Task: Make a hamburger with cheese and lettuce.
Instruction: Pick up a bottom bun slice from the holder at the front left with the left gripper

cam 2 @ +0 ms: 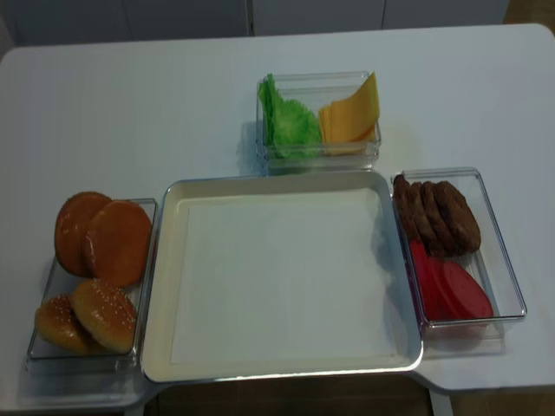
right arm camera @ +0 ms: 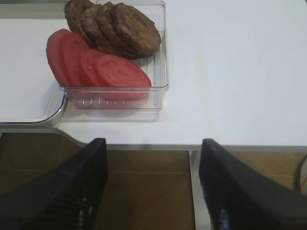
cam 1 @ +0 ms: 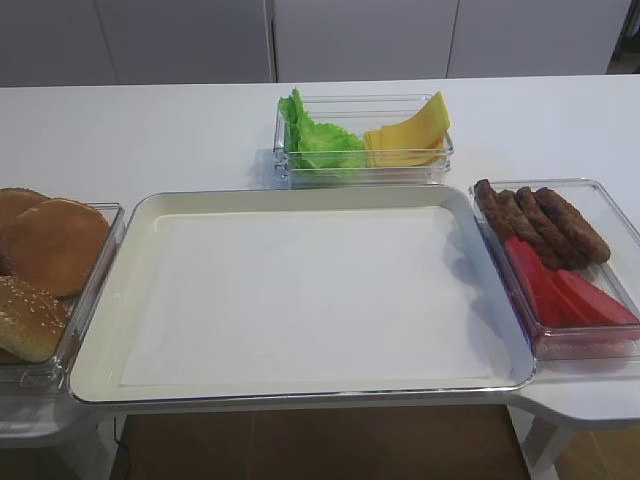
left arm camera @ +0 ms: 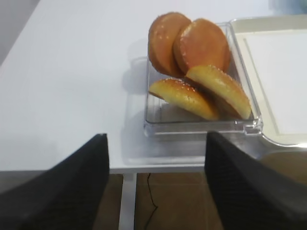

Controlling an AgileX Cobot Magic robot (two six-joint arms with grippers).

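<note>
Two plain round bun halves (cam 1: pixel 55 245) lean in a clear box at the left with their brown sides showing, so no pale cut face is visible; they also show in the left wrist view (left arm camera: pixel 201 45). Green ruffled lettuce (cam 1: pixel 318 140) and stacked yellow cheese slices (cam 1: pixel 410 135) share a clear box at the back. My left gripper (left arm camera: pixel 156 139) is open and empty, below the table's front edge in front of the bun box. My right gripper (right arm camera: pixel 152 143) is open and empty, below the front edge. Neither gripper shows in the exterior views.
A large cream tray (cam 1: pixel 105 320) with a white liner lies in the middle. Sesame buns (cam 1: pixel 25 318) sit in the bun box's front. A clear box at the right holds dark patties (cam 1: pixel 545 225) and red tomato slices (cam 1: pixel 565 295).
</note>
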